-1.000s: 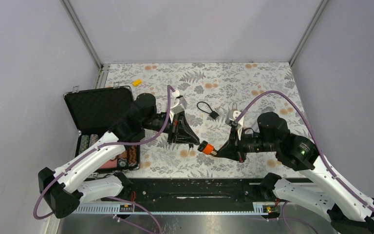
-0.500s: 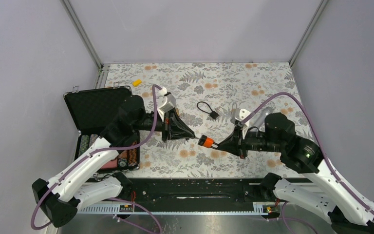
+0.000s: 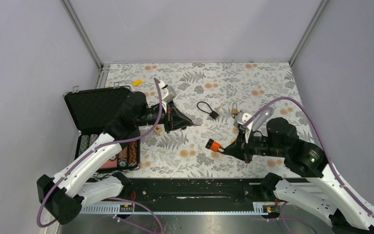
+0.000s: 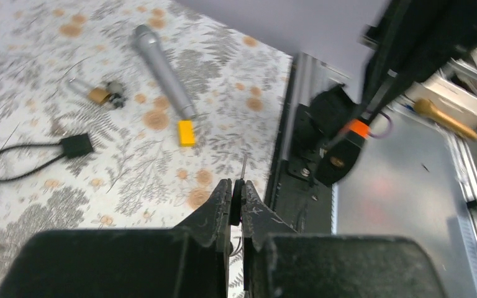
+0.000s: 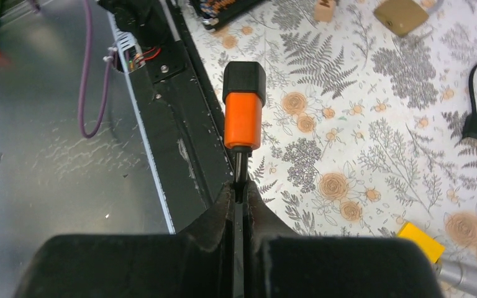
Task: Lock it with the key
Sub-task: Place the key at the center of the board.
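The lock [image 3: 234, 111], a small brass padlock, lies on the floral mat at mid-right, also visible as the lock [image 4: 99, 95] in the left wrist view; no gripper touches it. My left gripper [image 3: 191, 123] hovers left of it. That left gripper [image 4: 236, 186] is shut on a key's black head, and the thin metal key blade [image 4: 244, 166] sticks out past the tips. My right gripper [image 5: 240, 189] is shut on the stem of an orange-and-black piece [image 5: 243, 105]. It holds this orange-and-black piece [image 3: 213, 145] over the mat's near edge.
A black cable loop lock [image 3: 207, 109] lies between the arms. An open black case [image 3: 97, 107] with poker chips sits at the left. A silver cylinder [image 4: 161, 68] and a yellow block [image 4: 187, 132] lie on the mat, and a small wooden block [image 3: 159, 129] sits under the left arm.
The grippers met tip to tip at the orange-and-black piece. The left one has drawn back up and left with the key; the right one has barely moved.
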